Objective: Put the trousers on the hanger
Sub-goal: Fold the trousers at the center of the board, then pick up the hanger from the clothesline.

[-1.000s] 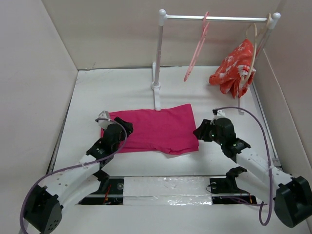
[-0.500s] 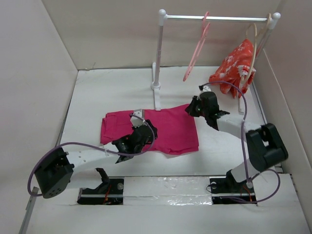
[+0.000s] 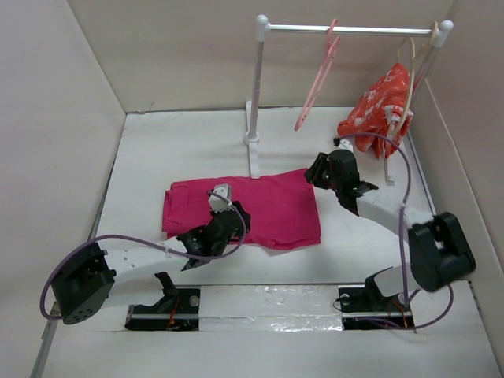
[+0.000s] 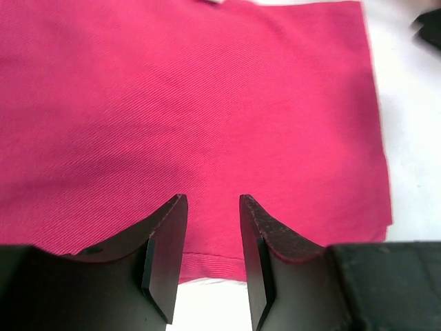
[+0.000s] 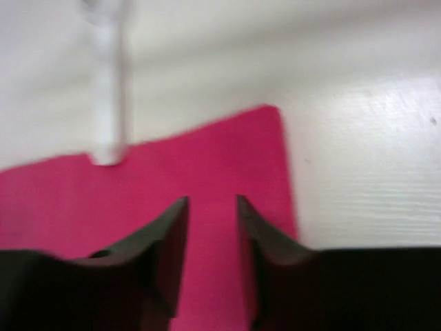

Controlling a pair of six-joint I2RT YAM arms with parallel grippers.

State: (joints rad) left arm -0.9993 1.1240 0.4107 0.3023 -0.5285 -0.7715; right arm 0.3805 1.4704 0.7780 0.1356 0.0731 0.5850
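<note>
Left end effector (image 4: 212,203) above trousers (image 4: 207,103) — right end effector (image 5: 211,203) over their corner

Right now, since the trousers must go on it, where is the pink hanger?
In the top view the hanger hangs from the rail at the back, right of centre, left of the floral garment and beyond the flat trousers.

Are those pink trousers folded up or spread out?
Folded: the trousers lie flat on the table as one compact rectangle, with no separate legs showing.
</note>
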